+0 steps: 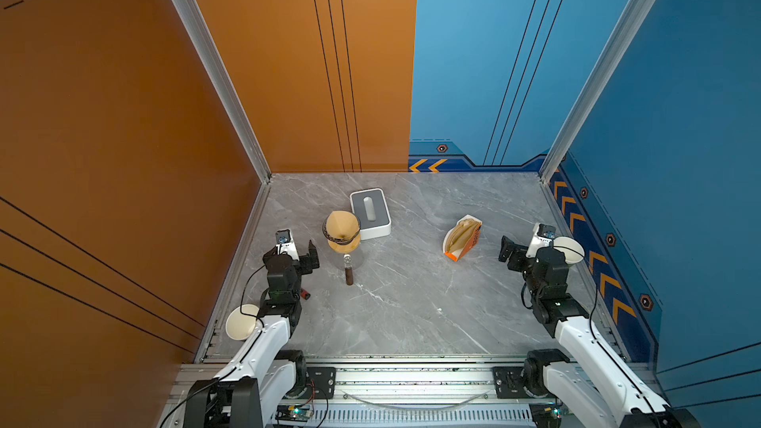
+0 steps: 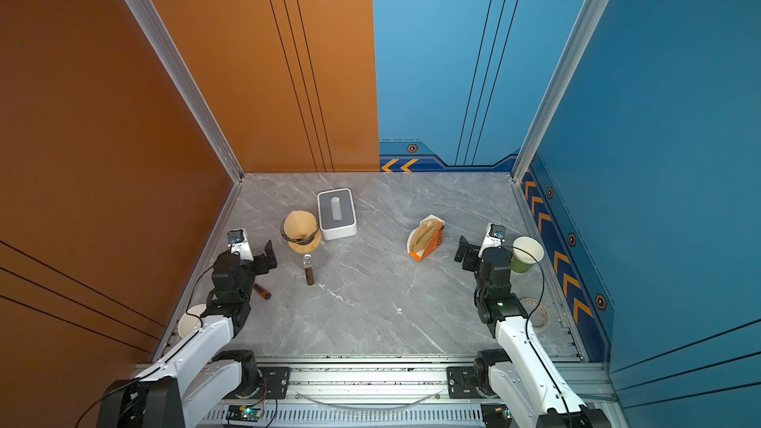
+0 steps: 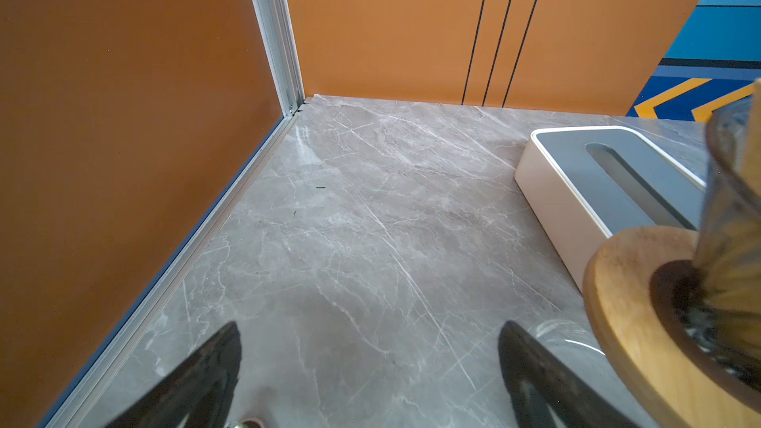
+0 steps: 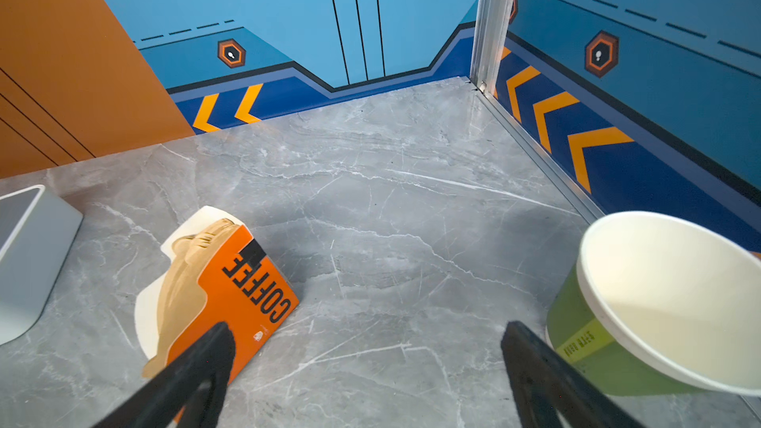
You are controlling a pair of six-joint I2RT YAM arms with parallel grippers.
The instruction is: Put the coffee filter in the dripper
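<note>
**While both grippers stand wide open and empty, the coffee filter (image 1: 340,222) sits in the dripper (image 1: 334,237)**

Seen from its own wrist camera, the left gripper (image 3: 370,329) has its two black fingers spread far apart over bare tabletop, with nothing between them. The right gripper (image 4: 367,325) is the same, its jaws wide and holding nothing. An orange box of filters (image 4: 230,290) lies just beside one of its fingers, and a green paper cup (image 4: 659,302) stands just beside the other.

Under both arms lies a grey marble-patterned table (image 1: 412,302) with white veins, edged by aluminium rails. Orange wall panels close the left side and part of the back. Blue panels with orange chevrons close the rest of the back and the right side. A white box with a grey slotted top (image 1: 370,212) stands toward the back, and a white cup (image 1: 241,321) sits beside the left arm.

The coffee filter is a tan-brown paper cone, opened out, and in both top views its paper hides the dripper's far rim. The dripper is dark grey and see-through, so the tan paper shows through its ribbed wall in the left wrist view. It stands in a round wooden ring (image 1: 344,245) on a clear glass server (image 1: 355,259), near the left gripper and just beside the white box.
</note>
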